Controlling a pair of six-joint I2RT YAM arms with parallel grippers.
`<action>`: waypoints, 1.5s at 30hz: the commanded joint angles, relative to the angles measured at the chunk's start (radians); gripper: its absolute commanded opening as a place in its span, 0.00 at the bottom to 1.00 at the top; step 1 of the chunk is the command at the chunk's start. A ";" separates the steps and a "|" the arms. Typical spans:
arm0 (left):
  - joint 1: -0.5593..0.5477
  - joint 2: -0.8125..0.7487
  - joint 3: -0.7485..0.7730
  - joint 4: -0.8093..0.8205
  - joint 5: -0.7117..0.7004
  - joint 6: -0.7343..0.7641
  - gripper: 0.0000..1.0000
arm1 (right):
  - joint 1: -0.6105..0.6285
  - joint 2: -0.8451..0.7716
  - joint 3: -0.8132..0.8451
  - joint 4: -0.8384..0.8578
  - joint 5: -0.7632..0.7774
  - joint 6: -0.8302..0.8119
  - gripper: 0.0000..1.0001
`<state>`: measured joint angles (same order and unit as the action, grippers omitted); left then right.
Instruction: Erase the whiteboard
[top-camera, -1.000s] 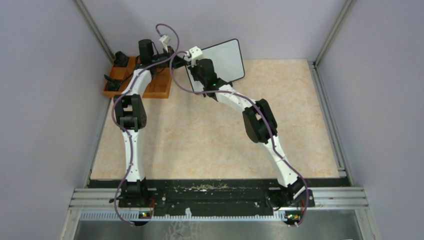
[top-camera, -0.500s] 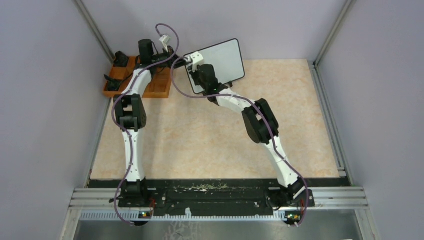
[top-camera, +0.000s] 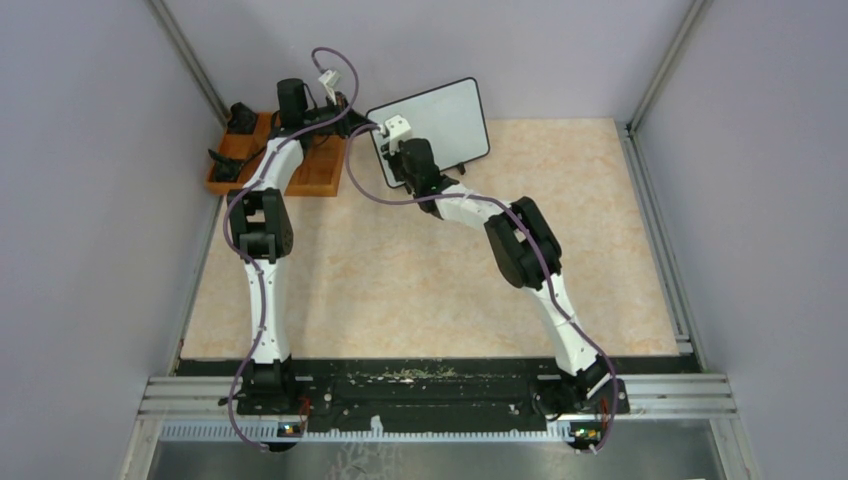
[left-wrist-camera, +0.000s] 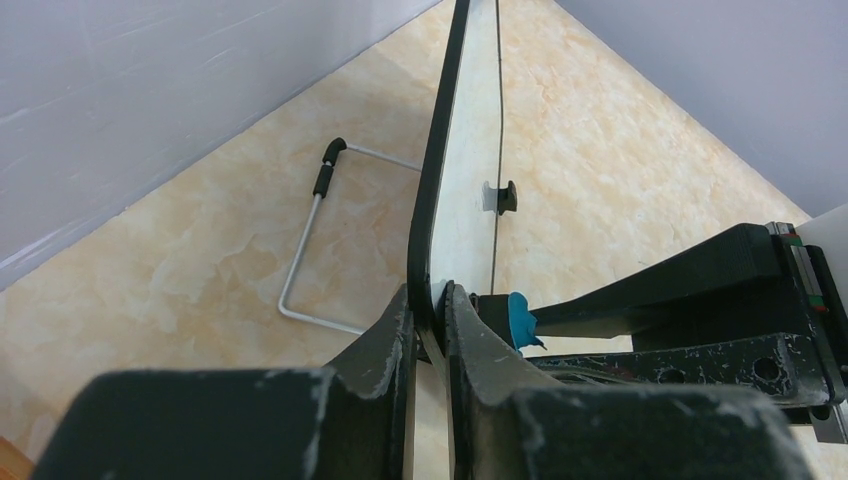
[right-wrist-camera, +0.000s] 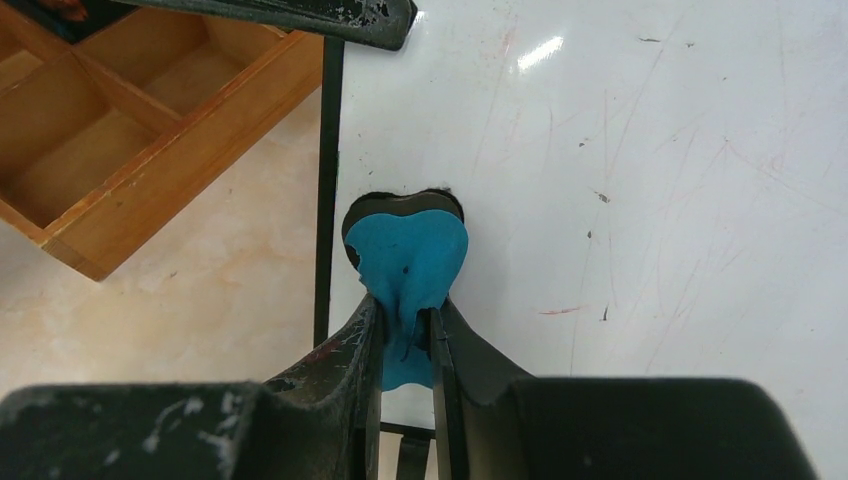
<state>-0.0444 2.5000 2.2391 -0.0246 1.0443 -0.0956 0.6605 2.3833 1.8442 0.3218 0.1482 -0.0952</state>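
Note:
The whiteboard (top-camera: 445, 115) stands tilted at the back of the table, a white panel in a thin black frame. My left gripper (top-camera: 360, 117) is shut on the frame of its left edge (left-wrist-camera: 430, 305). In the right wrist view my right gripper (right-wrist-camera: 405, 325) is shut on a blue eraser (right-wrist-camera: 405, 255), which presses against the board's surface (right-wrist-camera: 650, 200) close to the left frame and the lower edge. The same eraser (left-wrist-camera: 518, 318) shows just beyond my left fingers. The surface carries faint scratches and a small red streak (right-wrist-camera: 560, 311).
An orange wooden compartment tray (top-camera: 315, 175) sits left of the board, close to my left arm; its corner (right-wrist-camera: 150, 150) shows in the right wrist view. A bent wire stand (left-wrist-camera: 310, 250) lies on the table behind the board. Grey walls close in at the back and sides.
My right gripper has slid the eraser down along the board's left side, toward its lower edge. The left gripper and the board have stayed where they were.

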 joint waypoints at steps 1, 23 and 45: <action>-0.018 -0.022 -0.025 -0.070 -0.006 0.082 0.00 | -0.012 -0.018 0.044 -0.126 0.018 -0.009 0.00; -0.023 -0.035 -0.048 -0.060 -0.004 0.086 0.00 | -0.111 0.060 0.317 -0.289 0.067 -0.003 0.00; -0.023 -0.031 -0.047 -0.064 -0.008 0.085 0.00 | -0.170 -0.095 -0.032 -0.105 0.021 0.052 0.00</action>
<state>-0.0612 2.4813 2.2169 -0.0223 1.0187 -0.0742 0.5156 2.3413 1.8645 0.1905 0.1547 -0.0658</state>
